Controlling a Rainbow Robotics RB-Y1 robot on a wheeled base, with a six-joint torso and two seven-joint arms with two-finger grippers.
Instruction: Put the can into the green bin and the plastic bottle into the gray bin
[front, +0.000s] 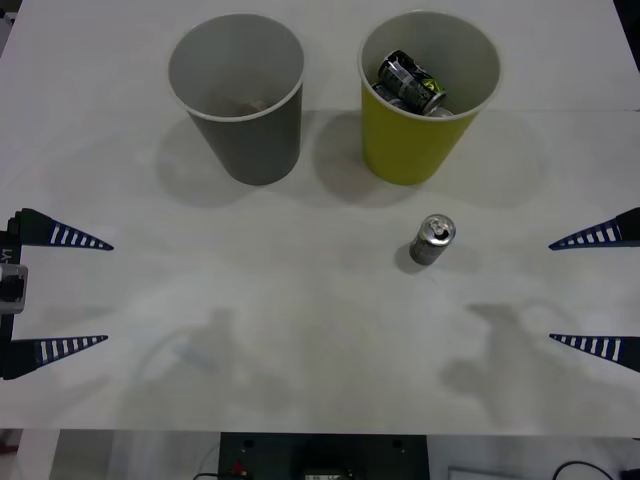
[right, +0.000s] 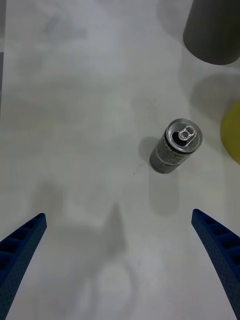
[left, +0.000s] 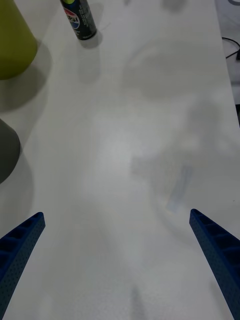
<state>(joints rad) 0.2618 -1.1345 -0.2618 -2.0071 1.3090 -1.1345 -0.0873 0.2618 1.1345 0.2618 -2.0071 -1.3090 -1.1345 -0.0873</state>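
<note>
**Can stands alone on the table, both arms wait wide open**

While both arms hang at the side edges of the table, I see the can (front: 432, 240) standing upright near the middle of the table, a little toward the right edge and just in front of the green bin (front: 428, 95). The gray bin (front: 238, 95) stands beside the green one, toward the left edge; both are close to the far edge. The right gripper (front: 598, 290) has its fingers spread wide and holds nothing. The left gripper (front: 60, 292) is also released and empty.

I judge that the step in hand is to reach for the can with the right arm, because it is nearer. To do it well, I would bring the fingers level with the middle of the can body, one on each side, and close gently so the can does not tip. Then I would lift it well above the green rim before letting go.

From the front view I see other cans (front: 410, 82) already lying inside the green bin. The right wrist view shows the pull tab (right: 186, 133) on the silver top clearly. The left wrist view shows a printed label (left: 73, 20) on the can's side.
</note>
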